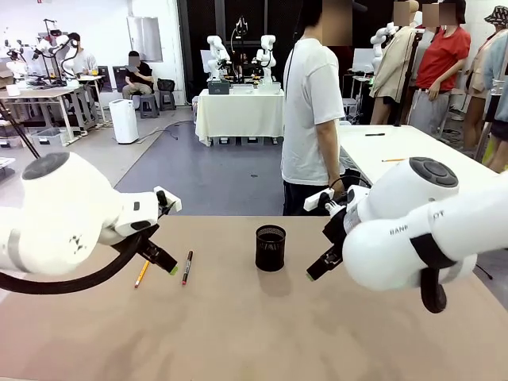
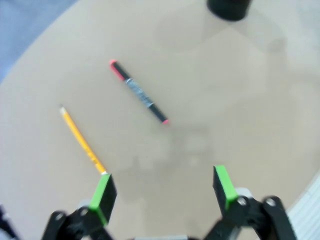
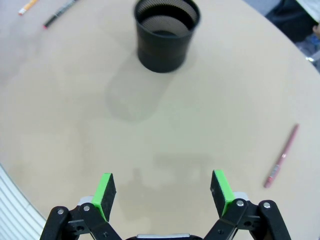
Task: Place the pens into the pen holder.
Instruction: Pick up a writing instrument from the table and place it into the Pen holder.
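1. Front view: the pen holder (image 1: pixel 270 248) stands upright mid-counter (image 1: pixel 238 341). A yellow pencil (image 1: pixel 142 274) and a dark red-ended pen (image 1: pixel 186 267) lie at its 9 o'clock, just beside the left hand (image 1: pixel 163 260). The right hand (image 1: pixel 320 267) hovers at its 3 o'clock.
2. Left wrist view: the left hand is open and empty, with the pencil at 10 o'clock and the pen at 12 o'clock, both untouched.
3. Right wrist view: the right hand is open and empty. The holder at 12 o'clock looks empty, and a pink pen (image 3: pixel 281 157) lies at 3 o'clock. By this evidence, no pen is placed yet and three remain.
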Robot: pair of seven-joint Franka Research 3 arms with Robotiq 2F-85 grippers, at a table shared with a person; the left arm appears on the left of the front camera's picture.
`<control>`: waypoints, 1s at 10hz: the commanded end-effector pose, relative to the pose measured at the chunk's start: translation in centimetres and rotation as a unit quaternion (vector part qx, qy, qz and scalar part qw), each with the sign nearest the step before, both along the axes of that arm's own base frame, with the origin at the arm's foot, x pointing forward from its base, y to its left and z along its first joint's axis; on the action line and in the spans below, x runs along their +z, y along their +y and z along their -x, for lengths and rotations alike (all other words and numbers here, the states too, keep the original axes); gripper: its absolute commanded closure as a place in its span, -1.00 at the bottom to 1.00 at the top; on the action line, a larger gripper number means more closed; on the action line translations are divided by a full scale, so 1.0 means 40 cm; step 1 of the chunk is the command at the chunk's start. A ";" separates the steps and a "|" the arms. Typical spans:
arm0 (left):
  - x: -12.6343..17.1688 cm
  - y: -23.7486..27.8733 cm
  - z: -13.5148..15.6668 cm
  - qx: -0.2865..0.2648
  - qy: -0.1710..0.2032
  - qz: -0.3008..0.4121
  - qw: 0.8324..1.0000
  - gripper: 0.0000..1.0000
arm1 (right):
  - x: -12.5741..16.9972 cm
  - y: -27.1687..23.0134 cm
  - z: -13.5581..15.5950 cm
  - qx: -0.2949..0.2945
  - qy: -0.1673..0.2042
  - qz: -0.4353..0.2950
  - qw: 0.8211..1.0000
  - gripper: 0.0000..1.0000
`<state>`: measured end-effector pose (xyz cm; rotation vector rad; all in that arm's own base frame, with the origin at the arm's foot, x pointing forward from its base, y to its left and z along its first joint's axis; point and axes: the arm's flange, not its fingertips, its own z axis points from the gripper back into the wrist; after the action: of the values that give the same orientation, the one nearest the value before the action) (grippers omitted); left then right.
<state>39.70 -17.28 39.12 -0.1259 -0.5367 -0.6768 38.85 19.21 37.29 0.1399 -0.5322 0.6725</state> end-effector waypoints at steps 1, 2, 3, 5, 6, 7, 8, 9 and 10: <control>0.090 0.047 -0.018 -0.035 0.032 0.030 0.998 -1.00 | 0.032 -0.072 -0.068 0.033 0.022 -0.027 0.999 -1.00; 0.144 0.048 -0.010 -0.065 0.036 0.040 0.996 -1.00 | 0.058 -0.105 -0.088 0.036 0.027 -0.023 0.999 -1.00; 0.194 0.060 -0.007 -0.105 0.036 0.056 0.992 -1.00 | 0.089 -0.143 -0.116 0.037 0.022 -0.037 0.998 -1.00; 0.294 0.121 -0.012 -0.176 -0.006 0.067 0.982 -1.00 | 0.177 -0.244 -0.155 0.075 -0.003 -0.060 0.995 -1.00; 0.349 0.159 -0.024 -0.182 -0.035 0.068 0.980 -1.00 | 0.215 -0.304 -0.190 0.084 -0.013 -0.074 0.994 -1.00; 0.391 0.192 -0.022 -0.197 -0.049 0.065 0.977 -1.00 | 0.250 -0.348 -0.210 0.082 -0.019 -0.094 0.992 -1.00; 0.424 0.226 -0.027 -0.195 -0.062 0.066 0.977 -1.00 | 0.290 -0.395 -0.229 0.102 -0.013 -0.116 0.988 -1.00; 0.450 0.263 -0.032 -0.194 -0.079 0.066 0.976 -1.00 | 0.314 -0.443 -0.249 0.111 -0.019 -0.128 0.985 -1.00; 0.470 0.300 -0.025 -0.189 -0.105 0.070 0.974 -1.00 | 0.344 -0.495 -0.268 0.111 -0.020 -0.147 0.983 -1.00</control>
<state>40.63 -6.14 58.11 -0.2709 -0.7285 -1.0185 47.50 1.01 51.30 0.4134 -0.6620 0.7962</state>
